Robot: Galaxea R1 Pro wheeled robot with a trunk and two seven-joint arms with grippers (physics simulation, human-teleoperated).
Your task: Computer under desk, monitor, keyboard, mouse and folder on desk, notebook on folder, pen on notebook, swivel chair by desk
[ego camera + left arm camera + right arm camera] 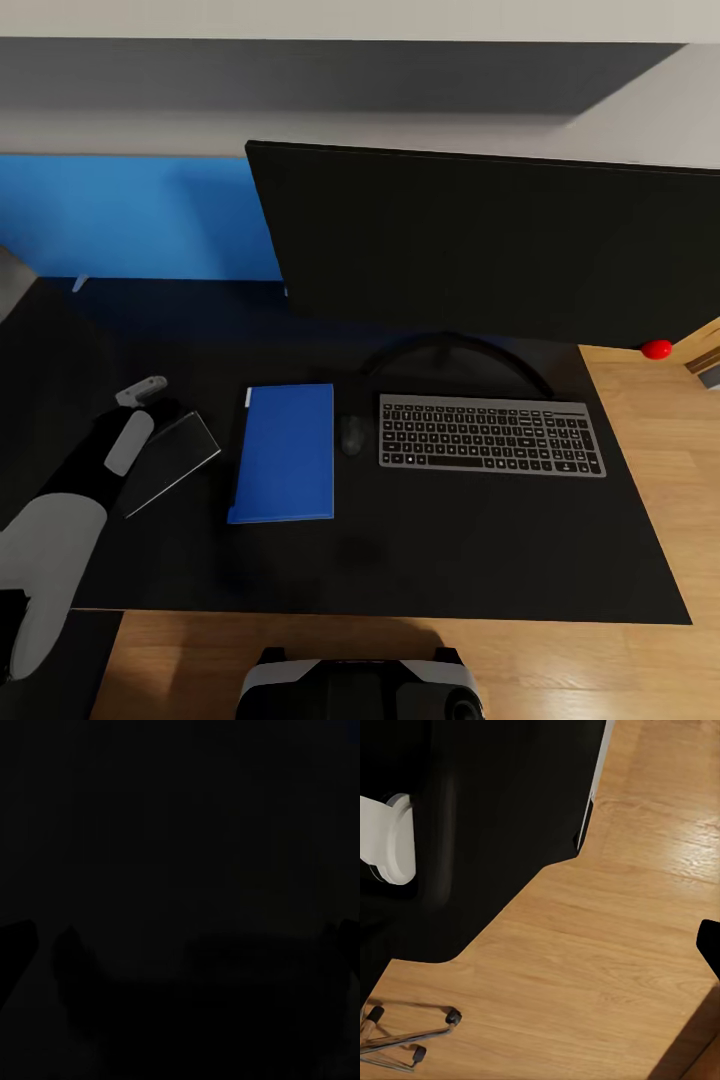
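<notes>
**Notebook stage: left arm at the dark cover, folder waiting beside it**

In the head view the desk (520, 560) already carries most of the set. The monitor (480, 240) fills the upper centre and right, its arc stand curving down behind the keyboard (491, 435), which lies at centre right. The mouse (352, 434) sits just left of the keyboard, and the folder (285, 452) lies just left of the mouse, flat on the black top.

The step in hand appears to be the notebook (172, 460). It shows at the left of the frame, tilted out of square with the folder and a little apart from it. The left gripper (140, 392) is at the notebook's upper left corner, with the forearm running down to the lower left. Whether its fingers are wide, narrow or already holding the cover cannot be told; the left wrist view is almost wholly dark.

The right wrist view looks down on wood floor, the robot's own body and part of the swivel chair's base (405, 1035) in its lower left.

The next move likely calls for a sure hold on the thin notebook, then carrying it rightward and squaring it on the folder. No pen can be made out.
</notes>
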